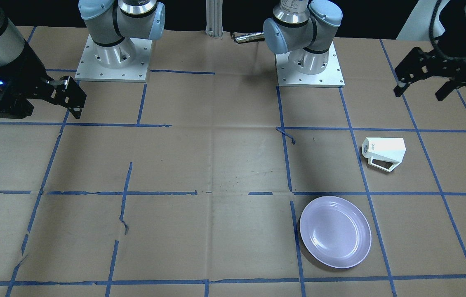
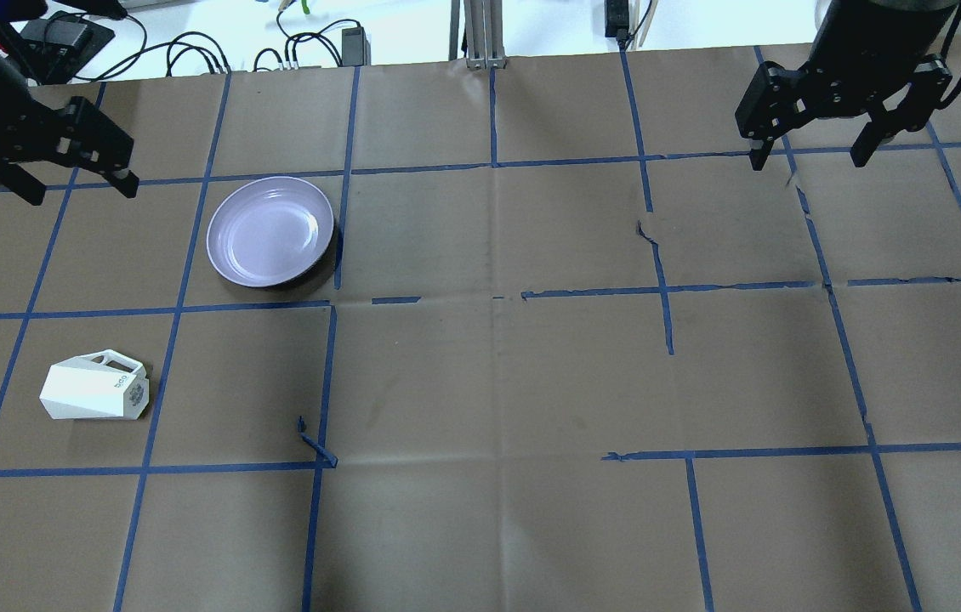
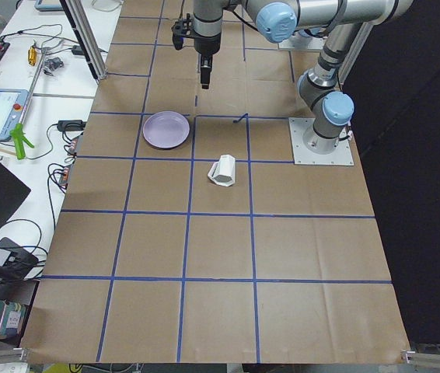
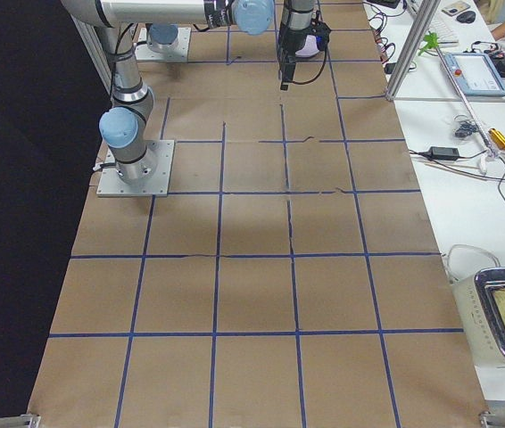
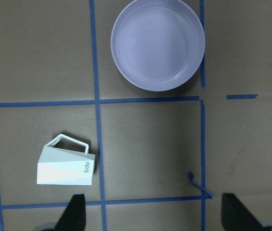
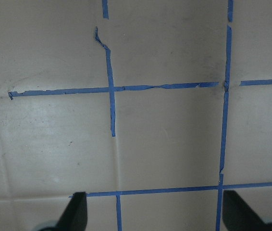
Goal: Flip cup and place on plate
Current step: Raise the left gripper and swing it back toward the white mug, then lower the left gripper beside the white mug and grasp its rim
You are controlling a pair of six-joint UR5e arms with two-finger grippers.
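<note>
The white faceted cup (image 2: 95, 393) lies on its side on the table's left half, handle toward the far edge and printed base to the right; it also shows in the front view (image 1: 383, 153) and the left wrist view (image 5: 66, 166). The lavender plate (image 2: 270, 230) (image 1: 335, 232) (image 5: 157, 44) sits bare, one grid square farther and to the right of the cup. My left gripper (image 2: 81, 189) (image 1: 418, 95) hangs open and empty, high above the table, beyond the cup and left of the plate. My right gripper (image 2: 806, 160) (image 6: 155, 214) hangs open and empty over the far right.
Brown paper with a blue tape grid covers the table (image 2: 497, 382). The two arm bases (image 1: 113, 57) (image 1: 309, 62) stand at the robot's edge. A metal post (image 2: 480, 34) and cables (image 2: 191, 55) lie beyond the far edge.
</note>
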